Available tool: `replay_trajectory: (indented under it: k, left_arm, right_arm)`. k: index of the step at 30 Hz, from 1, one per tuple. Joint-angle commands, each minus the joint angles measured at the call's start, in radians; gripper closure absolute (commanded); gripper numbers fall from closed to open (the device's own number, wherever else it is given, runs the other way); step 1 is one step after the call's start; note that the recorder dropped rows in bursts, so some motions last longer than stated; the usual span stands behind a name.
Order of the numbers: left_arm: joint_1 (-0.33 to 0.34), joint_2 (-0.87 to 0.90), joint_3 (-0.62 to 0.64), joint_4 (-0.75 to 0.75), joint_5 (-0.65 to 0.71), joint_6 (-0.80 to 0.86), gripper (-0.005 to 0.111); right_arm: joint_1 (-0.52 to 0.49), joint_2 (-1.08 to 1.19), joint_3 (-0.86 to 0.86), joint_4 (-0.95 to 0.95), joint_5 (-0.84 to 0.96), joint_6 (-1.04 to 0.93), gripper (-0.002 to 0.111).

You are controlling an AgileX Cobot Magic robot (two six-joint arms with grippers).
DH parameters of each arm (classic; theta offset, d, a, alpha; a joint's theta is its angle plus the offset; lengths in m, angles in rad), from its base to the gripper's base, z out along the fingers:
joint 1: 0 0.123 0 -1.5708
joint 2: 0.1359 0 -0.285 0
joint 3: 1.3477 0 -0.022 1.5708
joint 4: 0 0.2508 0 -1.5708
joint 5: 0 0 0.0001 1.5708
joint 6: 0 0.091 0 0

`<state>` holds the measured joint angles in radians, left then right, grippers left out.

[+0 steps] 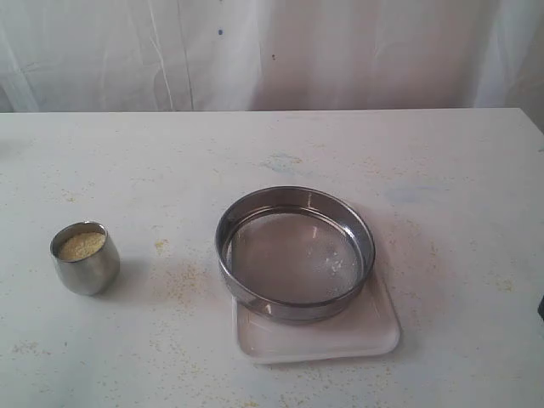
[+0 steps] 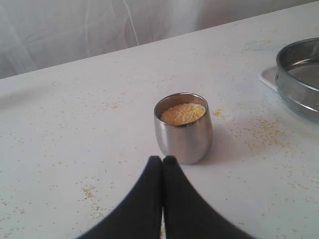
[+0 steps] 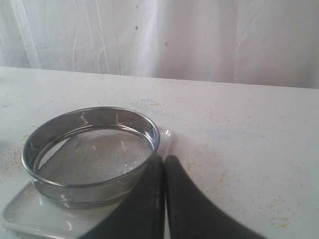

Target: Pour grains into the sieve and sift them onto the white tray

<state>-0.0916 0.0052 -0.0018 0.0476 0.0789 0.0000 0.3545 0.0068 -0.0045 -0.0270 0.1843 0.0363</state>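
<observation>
The grains (image 2: 182, 113) are held in a small steel cup (image 2: 184, 137), filled almost to its rim, which stands upright on the bench (image 2: 75, 124) just ahead of the left hand (image 2: 162, 160). The fingers of that hand are pressed together at the tips with nothing between them. The cup is near them but not touched.

The sieve (image 3: 92, 152) is seen ahead of the right hand (image 3: 164, 159) and a little to one side, set on the white tray (image 3: 25, 214), part of whose rim shows past the ring. The right hand is also closed on nothing. No grains can be made out on the mesh. Loose specks are scattered over the bench between cup and sieve.

The first step is judged to be in hand, with the cup not yet grasped and nothing poured. For the next move, the left fingers would need to be parted wider than the cup, brought around its rounded wall and closed firmly, since polished curved steel may slip. The cup should be kept upright until it is over the sieve.
</observation>
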Motion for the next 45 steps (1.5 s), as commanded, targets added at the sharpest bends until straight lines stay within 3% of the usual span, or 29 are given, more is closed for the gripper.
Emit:
replay_trajectory:
  k: [1,8,15,29,32,38,45]
  left_arm:
    - [-0.001,-0.005,0.002,-0.002,0.001,0.000,0.107]
    - [-0.001,-0.005,0.002,-0.024,-0.012,-0.012,0.107]
    - [-0.001,-0.005,0.002,-0.175,-0.038,-0.231,0.107]
    - [-0.001,-0.005,0.002,-0.208,-0.054,-0.194,0.107]
    - [-0.001,-0.005,0.002,-0.221,-0.107,-0.206,0.096]
    - [-0.001,-0.005,-0.088,-0.206,-0.152,-0.231,0.048]
    - [-0.001,0.091,-0.268,-0.059,-0.079,-0.227,0.044]
  right_arm:
    - [-0.005,-0.007,0.005,-0.003,-0.007,0.003,0.108]
    - [-0.005,-0.007,0.005,-0.003,-0.007,0.003,0.108]
    - [-0.005,-0.007,0.005,-0.003,-0.007,0.003,0.108]
    - [-0.005,-0.007,0.005,-0.003,-0.007,0.003,0.108]
    - [-0.005,-0.007,0.005,-0.004,-0.007,0.005,0.108]
    - [-0.005,-0.007,0.005,-0.004,-0.007,0.005,0.108]
    - [-0.005,-0.007,0.005,-0.004,-0.007,0.005,0.108]
